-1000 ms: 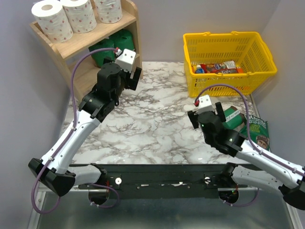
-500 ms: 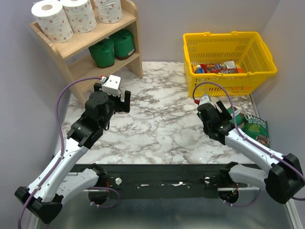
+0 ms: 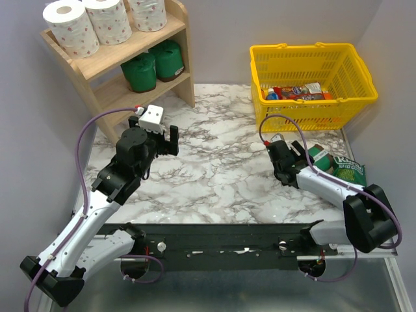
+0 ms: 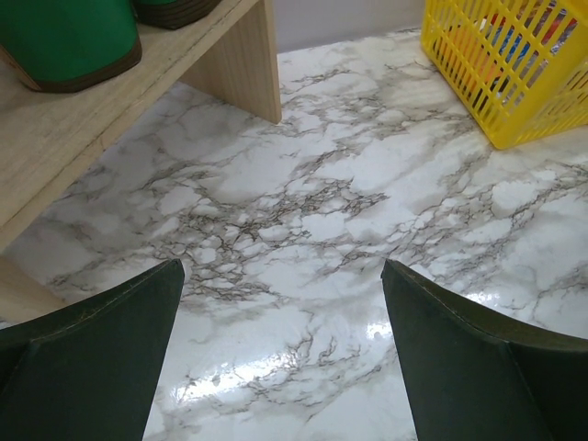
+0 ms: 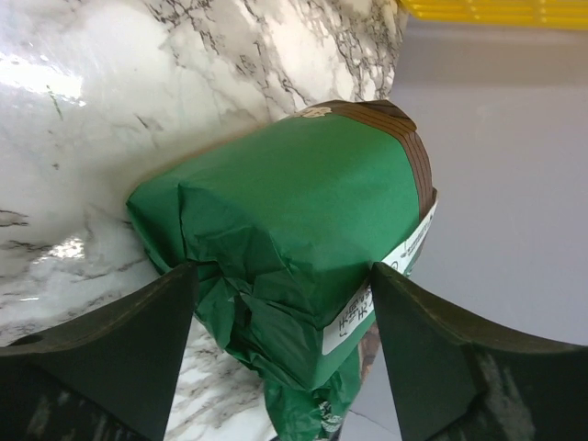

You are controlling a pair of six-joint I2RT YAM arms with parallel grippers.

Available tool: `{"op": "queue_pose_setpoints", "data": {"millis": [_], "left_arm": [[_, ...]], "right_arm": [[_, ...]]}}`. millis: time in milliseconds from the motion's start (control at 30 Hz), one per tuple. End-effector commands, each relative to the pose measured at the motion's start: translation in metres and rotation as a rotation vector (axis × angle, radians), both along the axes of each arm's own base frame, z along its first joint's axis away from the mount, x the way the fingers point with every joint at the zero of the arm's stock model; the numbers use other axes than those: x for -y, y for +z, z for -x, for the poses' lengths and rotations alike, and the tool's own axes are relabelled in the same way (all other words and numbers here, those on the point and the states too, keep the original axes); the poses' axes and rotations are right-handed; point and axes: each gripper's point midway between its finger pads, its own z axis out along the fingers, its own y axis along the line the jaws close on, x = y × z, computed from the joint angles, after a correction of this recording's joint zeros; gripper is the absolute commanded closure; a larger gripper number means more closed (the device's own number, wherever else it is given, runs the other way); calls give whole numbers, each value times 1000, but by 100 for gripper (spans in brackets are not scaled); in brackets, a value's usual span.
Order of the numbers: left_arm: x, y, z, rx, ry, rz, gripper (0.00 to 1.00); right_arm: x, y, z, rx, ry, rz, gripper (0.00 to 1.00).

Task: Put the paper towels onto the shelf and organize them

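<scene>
The wooden shelf (image 3: pixel 174 49) stands at the far left. Three white spotted paper towels (image 3: pixel 71 27) sit on its top tier, and two dark green rolls (image 3: pixel 140 71) on its lower tier. Only the green rolls also show in the left wrist view (image 4: pixel 64 37). My left gripper (image 3: pixel 161 129) is open and empty above the marble, just in front of the shelf (image 4: pixel 138 101). A third green roll (image 3: pixel 318 159) lies at the table's right edge. My right gripper (image 5: pixel 283 271) is open, with one finger on each side of this roll (image 5: pixel 294 202).
A yellow mesh basket (image 3: pixel 312 55) with snack packets stands at the far right and shows in the left wrist view (image 4: pixel 514 64). A flat dark green packet (image 3: pixel 351 175) lies just right of the green roll, at the table's edge. White marble tabletop (image 3: pixel 221 156) lies between the arms.
My left gripper has pulled back from the shelf's lower tier, open and empty. My right gripper has swung right and down so that its fingers flank the green roll.
</scene>
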Motion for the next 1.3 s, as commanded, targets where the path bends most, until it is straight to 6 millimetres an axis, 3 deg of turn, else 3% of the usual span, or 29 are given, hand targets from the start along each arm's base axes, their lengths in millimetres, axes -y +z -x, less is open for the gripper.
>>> {"op": "queue_pose_setpoints", "data": {"millis": [0, 33, 200, 367, 533, 633, 667, 733, 833, 900, 1000, 1033, 1100, 1133, 1167, 1267], "left_arm": [[3, 7, 0, 20, -3, 37, 1], [4, 5, -1, 15, -4, 33, 1], [4, 4, -1, 10, -3, 30, 1], [4, 4, -2, 11, -1, 31, 1], [3, 5, -1, 12, 1, 34, 1], [0, 5, -1, 18, 17, 33, 1], [-1, 6, -1, 21, 22, 34, 1], [-5, 7, -2, 25, 44, 31, 1], [-14, 10, -2, 39, 84, 29, 1], [-22, 14, 0, 54, 123, 29, 1], [-34, 20, 2, 73, 175, 22, 1], [-39, 21, 3, 71, 196, 16, 1], [-51, 25, 8, 61, 247, 10, 1], [-53, 25, 11, 53, 253, 7, 1], [-56, 24, 16, 37, 262, 15, 1], [-57, 13, 24, -21, 251, 17, 1]], "right_arm": [[14, 0, -3, 9, -50, 51, 21], [16, -1, -4, 7, -59, 51, 27], [25, 5, -6, 25, -99, 84, 30], [30, 13, -10, 57, -112, 92, 42], [25, 21, -14, 101, -100, 43, 51], [12, 28, -16, 136, -70, -66, 53], [1, 41, -21, 189, -63, -150, 53], [-20, 44, -18, 175, -17, -258, 53], [-75, 70, -17, 208, 81, -456, 54], [-132, 93, -15, 206, 171, -659, 54], [-205, 107, 1, 115, 254, -952, 54], [-225, 117, -3, 119, 260, -1027, 54], [-261, 123, 4, 51, 271, -1168, 54], [-275, 115, -1, 20, 260, -1183, 54], [-291, 128, -1, 20, 280, -1220, 53], [-327, 122, -14, -5, 265, -1245, 53]]}}
